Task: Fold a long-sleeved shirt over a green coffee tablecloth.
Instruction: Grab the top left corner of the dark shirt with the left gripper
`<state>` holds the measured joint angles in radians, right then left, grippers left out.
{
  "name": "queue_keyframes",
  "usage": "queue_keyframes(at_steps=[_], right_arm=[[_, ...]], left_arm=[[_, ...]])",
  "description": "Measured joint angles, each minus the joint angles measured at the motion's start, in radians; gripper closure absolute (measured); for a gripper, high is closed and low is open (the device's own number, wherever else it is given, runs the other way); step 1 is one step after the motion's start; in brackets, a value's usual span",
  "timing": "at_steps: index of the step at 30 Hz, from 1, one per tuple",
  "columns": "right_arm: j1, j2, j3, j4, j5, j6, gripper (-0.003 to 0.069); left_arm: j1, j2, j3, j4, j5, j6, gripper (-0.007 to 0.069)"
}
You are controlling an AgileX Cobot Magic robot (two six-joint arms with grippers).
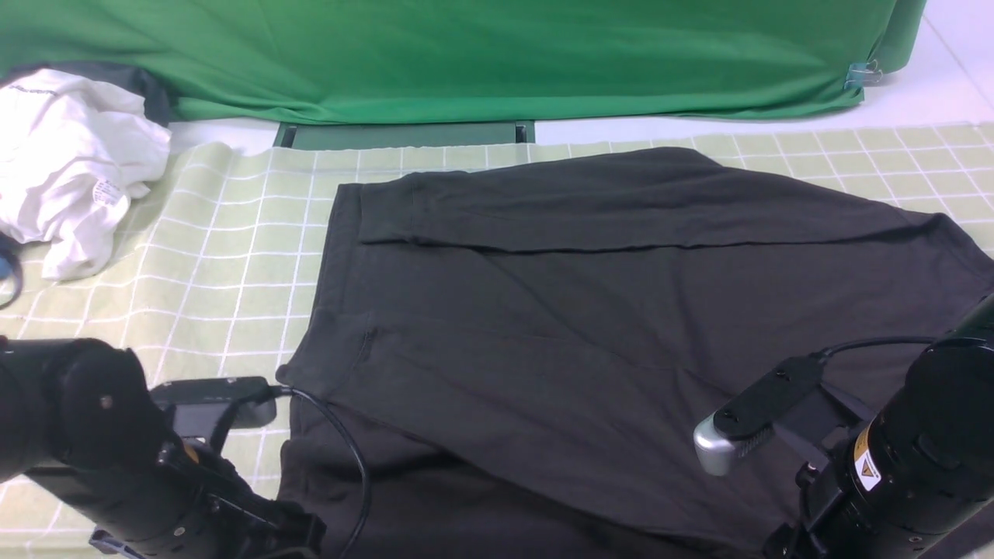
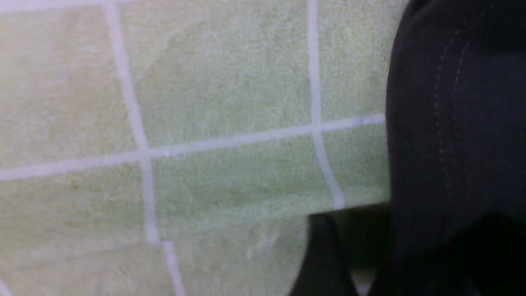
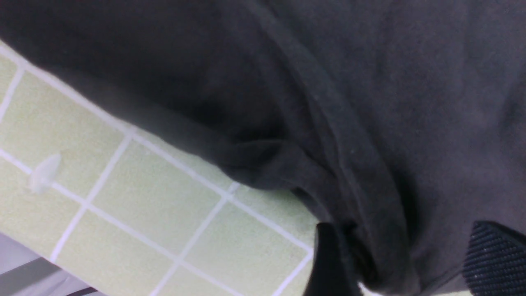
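No legible text anywhere. Yellow warning-triangle sticker (image 1: 864, 465) on right arm (image 1: 943, 419). White garment (image 1: 70, 167) carries a tag (image 1: 107, 192), print too small to read.

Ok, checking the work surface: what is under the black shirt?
The pale green gridded tablecloth shows around the black shirt and runs beneath it; anything else underneath is hidden.

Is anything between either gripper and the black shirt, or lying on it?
Nothing visible blocks either one. The near edge of the shirt lies right at the left gripper and the right gripper. The white garment sits far left on the tablecloth, apart from the shirt. Only the left arm's cable hangs over the shirt's near-left corner.
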<state>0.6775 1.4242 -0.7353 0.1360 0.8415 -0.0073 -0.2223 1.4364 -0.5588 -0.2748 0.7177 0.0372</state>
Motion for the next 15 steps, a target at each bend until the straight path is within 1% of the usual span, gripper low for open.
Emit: queue_keyframes(at_steps=[1,3,5,6,7,9,11,14,15], right_arm=[[0.000,0.000,0.000,0.000,0.000,0.000,0.0237],[0.000,0.000,0.000,0.000,-0.001,0.000,0.0236],[0.000,0.000,0.000,0.001,-0.002,-0.001,0.0235],[0.000,0.000,0.000,0.001,-0.002,-0.001,0.0235],[0.000,0.000,0.000,0.001,-0.002,-0.001,0.0235],[0.000,0.000,0.000,0.001,-0.002,-0.001,0.0235],[0.000,0.000,0.000,0.002,-0.002,-0.002,0.0235],[0.000,0.000,0.000,0.002,-0.002,-0.003,0.0235],[0.000,0.000,0.000,0.002,-0.002,-0.003,0.0235]], left_arm=[[0.001,0.006,-0.002,-0.005,0.001,0.018,0.0260],[0.002,0.013,-0.003,-0.026,0.000,0.054,0.0391],[0.002,0.017,-0.003,-0.041,0.001,0.080,0.0505],[0.002,0.017,-0.003,-0.048,0.008,0.087,0.0551],[0.002,0.017,-0.003,-0.052,0.024,0.093,0.0580],[0.002,0.011,-0.003,-0.049,0.073,0.095,0.0605],[0.002,-0.019,-0.002,-0.030,0.149,0.083,0.0615],[0.002,-0.067,-0.001,-0.005,0.208,0.045,0.0617],[0.002,-0.114,-0.001,0.010,0.246,0.013,0.0618]])
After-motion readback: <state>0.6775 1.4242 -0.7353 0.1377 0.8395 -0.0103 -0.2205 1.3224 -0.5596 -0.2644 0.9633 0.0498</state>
